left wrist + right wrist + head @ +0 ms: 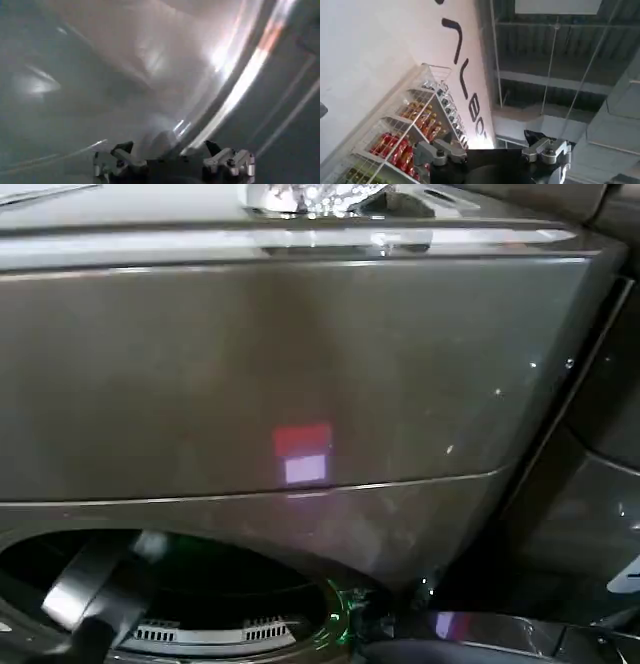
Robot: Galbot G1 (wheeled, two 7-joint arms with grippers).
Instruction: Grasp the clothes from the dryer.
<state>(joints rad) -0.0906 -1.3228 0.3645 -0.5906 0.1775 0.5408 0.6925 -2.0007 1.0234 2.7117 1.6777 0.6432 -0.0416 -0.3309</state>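
The dryer (300, 364) is a bronze-brown machine whose front fills the head view, with its dark porthole (210, 579) at the lower left. My left arm (85, 584) reaches into that porthole. Seen from the left wrist, my left gripper (167, 146) is open inside the drum, its fingers wide apart. Only the drum's smooth, shiny metal shows just ahead of them; I cannot make out any clothes. My right gripper (482, 142) is open and holds nothing, pointing away at the room.
The chrome-rimmed door (480, 629) hangs open at the porthole's lower right. A second dark machine (600, 484) stands to the right. The drum wall (240, 85) curves close around the left gripper. The right wrist view shows a wire shelf of bottles (405, 140).
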